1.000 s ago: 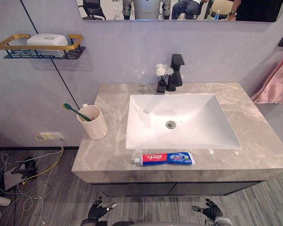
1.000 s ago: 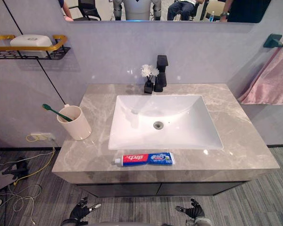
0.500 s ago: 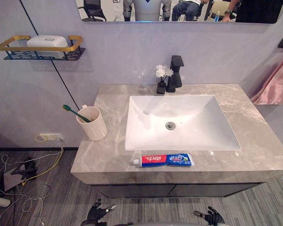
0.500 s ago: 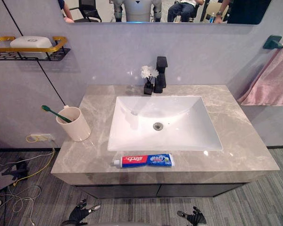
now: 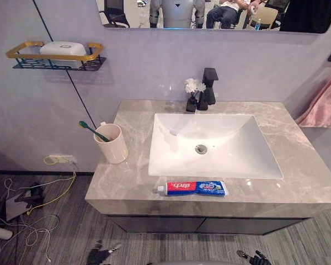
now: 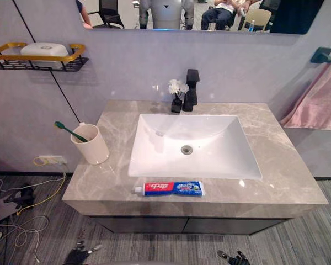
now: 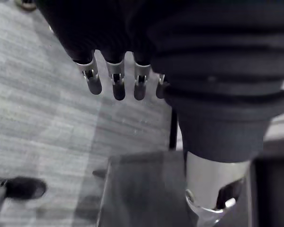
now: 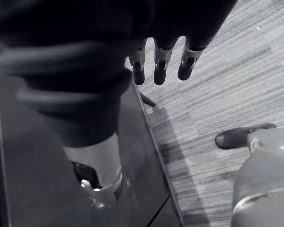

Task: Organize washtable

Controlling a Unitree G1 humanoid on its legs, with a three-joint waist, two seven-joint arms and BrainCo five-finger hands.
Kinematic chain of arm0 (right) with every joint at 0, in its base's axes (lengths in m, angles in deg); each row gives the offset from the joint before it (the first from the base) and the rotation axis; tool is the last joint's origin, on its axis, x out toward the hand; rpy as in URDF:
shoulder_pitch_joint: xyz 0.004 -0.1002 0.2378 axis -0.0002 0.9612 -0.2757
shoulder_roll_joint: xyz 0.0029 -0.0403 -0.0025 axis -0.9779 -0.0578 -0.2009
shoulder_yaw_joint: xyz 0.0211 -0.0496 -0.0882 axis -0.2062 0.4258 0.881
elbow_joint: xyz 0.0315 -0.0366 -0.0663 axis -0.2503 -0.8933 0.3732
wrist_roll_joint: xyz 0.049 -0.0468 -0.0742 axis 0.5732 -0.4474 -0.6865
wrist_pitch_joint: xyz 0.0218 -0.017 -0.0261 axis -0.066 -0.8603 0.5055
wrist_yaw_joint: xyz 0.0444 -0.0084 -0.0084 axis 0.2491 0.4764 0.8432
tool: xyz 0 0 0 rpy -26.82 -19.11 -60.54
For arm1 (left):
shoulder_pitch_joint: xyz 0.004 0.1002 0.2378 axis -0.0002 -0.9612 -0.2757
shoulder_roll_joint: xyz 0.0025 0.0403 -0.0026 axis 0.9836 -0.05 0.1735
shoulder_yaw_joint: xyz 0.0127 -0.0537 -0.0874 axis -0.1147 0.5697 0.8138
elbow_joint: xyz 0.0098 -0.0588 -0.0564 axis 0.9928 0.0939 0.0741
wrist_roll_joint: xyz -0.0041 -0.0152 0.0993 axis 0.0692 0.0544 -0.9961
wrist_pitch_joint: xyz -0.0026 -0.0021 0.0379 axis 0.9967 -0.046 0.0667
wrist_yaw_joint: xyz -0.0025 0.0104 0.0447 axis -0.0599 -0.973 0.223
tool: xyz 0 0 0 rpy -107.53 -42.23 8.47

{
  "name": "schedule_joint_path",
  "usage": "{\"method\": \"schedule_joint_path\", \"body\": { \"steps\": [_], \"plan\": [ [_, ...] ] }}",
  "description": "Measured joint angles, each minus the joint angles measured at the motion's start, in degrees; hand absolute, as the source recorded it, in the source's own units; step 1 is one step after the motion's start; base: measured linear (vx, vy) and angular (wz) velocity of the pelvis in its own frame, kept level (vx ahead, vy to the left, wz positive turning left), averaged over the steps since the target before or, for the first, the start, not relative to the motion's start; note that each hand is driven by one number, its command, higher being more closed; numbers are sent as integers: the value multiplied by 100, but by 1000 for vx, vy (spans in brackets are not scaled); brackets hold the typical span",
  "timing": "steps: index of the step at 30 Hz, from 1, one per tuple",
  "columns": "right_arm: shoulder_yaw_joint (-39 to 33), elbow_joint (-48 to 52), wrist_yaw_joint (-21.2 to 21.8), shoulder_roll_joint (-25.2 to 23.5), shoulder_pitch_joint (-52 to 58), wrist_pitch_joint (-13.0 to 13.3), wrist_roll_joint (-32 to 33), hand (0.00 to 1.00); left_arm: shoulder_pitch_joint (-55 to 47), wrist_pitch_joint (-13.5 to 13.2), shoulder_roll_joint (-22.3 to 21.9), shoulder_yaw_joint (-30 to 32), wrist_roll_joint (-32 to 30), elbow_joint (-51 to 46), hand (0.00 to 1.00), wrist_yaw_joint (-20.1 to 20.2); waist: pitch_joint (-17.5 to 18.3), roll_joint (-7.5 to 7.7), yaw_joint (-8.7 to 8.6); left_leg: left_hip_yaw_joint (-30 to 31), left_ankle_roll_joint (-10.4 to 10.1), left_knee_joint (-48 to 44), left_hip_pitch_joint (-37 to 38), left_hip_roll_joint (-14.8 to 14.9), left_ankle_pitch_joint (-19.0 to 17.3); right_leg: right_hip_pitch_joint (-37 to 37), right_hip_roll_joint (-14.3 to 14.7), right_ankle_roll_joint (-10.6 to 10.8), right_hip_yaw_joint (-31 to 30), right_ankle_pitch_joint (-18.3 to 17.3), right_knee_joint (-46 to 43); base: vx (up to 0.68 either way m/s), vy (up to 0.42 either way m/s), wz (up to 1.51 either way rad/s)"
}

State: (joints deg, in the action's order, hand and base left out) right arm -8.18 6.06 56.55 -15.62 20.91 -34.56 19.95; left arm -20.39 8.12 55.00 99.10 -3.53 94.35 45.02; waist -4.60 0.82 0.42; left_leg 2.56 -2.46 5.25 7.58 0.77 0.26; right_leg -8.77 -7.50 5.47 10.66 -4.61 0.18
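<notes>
Left hand (image 7: 118, 85) and right hand (image 8: 160, 71) hang empty below the bench (image 5: 314, 182), fingers loose. The toothpaste (image 5: 192, 187) lies at the front edge, where a careless rising reach could sweep it to the floor (image 5: 298, 243).

counter (image 5: 306, 165) right: free | left: cup (image 5: 114, 144) | front: toothpaste (image 5: 193, 188) (before basin (image 5: 226, 138))

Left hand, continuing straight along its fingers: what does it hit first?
Probably the grey striped floor: the left hand hangs with straight fingers aimed down at it, nothing between, though depth is unclear.
</notes>
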Motion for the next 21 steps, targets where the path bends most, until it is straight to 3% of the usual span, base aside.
{"method": "schedule_joint_path", "body": {
  "steps": [5,8,12,14,16,21],
  "plan": [
    [-75,87,105,-6,89,17,-1,0,-170,-9,11,393,-47,-1956,0,-56,5,-38,65,210,23,-1,-106,-59,41,-18,-50,27,235,-58,4,-2,-20,27],
    [-101,299,123,-49,186,22,-1,0,-244,-34,-16,424,-194,-3362,0,-193,45,-83,203,262,30,-2,-83,-104,45,-115,-89,35,302,-63,18,40,-3,10],
    [-99,295,230,-79,171,19,6,0,-251,-164,-290,368,-548,-4896,0,-321,41,-181,220,380,38,-15,-97,-103,51,-172,-111,37,410,-64,18,-4,-18,17],
    [-99,265,245,-107,174,19,63,0,-263,-280,-581,63,-776,-5836,0,-339,41,-197,215,455,35,-46,-190,-123,49,-186,-131,53,504,-89,7,-46,-23,20],
    [-89,218,283,-133,178,18,122,0,-354,-388,-600,-454,-920,-6460,0,-243,40,-198,209,481,34,-66,-216,-131,46,-185,-136,50,509,-107,-5,-42,-19,11],
    [159,205,367,-167,196,17,165,0,-467,-529,-542,-1566,-1113,-7196,0,212,35,-214,166,481,32,-93,-230,-165,40,-175,-140,47,503,-125,-43,-30,-10,1]
  ]
}}
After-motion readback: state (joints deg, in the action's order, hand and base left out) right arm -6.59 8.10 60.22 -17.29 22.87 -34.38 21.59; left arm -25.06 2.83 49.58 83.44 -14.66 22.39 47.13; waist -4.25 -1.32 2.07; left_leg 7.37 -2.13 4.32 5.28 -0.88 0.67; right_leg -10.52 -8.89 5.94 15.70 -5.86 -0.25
